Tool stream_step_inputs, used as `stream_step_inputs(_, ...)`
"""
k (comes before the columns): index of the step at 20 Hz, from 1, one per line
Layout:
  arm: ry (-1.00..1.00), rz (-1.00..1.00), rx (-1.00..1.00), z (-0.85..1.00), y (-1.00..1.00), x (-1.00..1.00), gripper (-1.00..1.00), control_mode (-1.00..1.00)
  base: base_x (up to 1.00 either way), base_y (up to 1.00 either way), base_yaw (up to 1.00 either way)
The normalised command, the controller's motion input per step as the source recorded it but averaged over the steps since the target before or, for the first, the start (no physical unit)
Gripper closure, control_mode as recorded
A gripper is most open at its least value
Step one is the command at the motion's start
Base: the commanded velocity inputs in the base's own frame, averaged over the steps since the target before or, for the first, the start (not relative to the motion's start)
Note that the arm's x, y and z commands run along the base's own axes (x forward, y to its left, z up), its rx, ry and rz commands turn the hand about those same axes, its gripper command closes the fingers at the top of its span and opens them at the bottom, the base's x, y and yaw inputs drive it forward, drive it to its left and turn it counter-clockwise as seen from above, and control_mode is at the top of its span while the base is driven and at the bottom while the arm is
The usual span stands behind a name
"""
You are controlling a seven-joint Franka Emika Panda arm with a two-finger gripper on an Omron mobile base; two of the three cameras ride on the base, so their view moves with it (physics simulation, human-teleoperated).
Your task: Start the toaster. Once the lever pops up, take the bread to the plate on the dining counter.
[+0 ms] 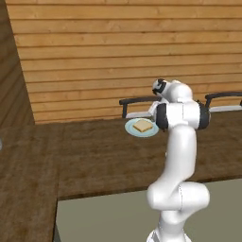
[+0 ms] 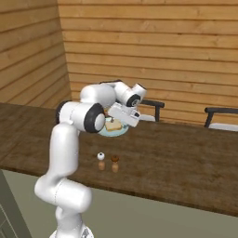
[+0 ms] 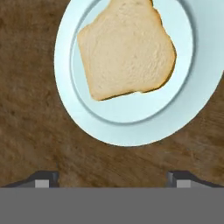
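Note:
The bread point(image 3: 126, 48), a tan slice with a darker crust, lies flat on the pale blue-green plate point(image 3: 87, 118). Plate point(image 1: 131, 129) and bread point(image 1: 142, 125) rest on the dark wood-grain dining counter point(image 1: 94, 160). My gripper point(image 3: 113, 180) hangs just above them, open, its two fingertips point(image 3: 43, 178) far apart with nothing between them. From the right base view the hand point(image 2: 124, 114) hovers over the bread point(image 2: 113, 125) and plate point(image 2: 122, 133). The toaster is out of view.
Two small shakers point(image 2: 101, 161) point(image 2: 115, 163) stand on the counter in front of the plate. Dark-framed chairs point(image 2: 153, 108) point(image 2: 222, 114) sit behind the counter's far edge, against a wooden plank wall. The counter's grey front point(image 1: 108, 217) is below the arm.

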Motion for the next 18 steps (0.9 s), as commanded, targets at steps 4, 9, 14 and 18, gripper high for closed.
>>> stream_step_inputs(4,0.00,-0.07,-0.10,0.71,-0.02,-0.59,-1.00,-1.00,0.00,0.00,0.00)
stream_step_inputs(9,-0.06,-0.17,-0.21,0.92,0.16,-0.91,-1.00,-1.00,0.00,0.00,0.00)
stream_step_inputs(14,-0.31,-0.21,-0.26,0.27,0.11,-1.00,-1.00,-1.00,0.00,0.00,0.00)
stream_step_inputs(18,-0.44,-0.17,-0.28,0.03,0.12,-1.00,-1.00,-1.00,0.00,0.00,0.00)
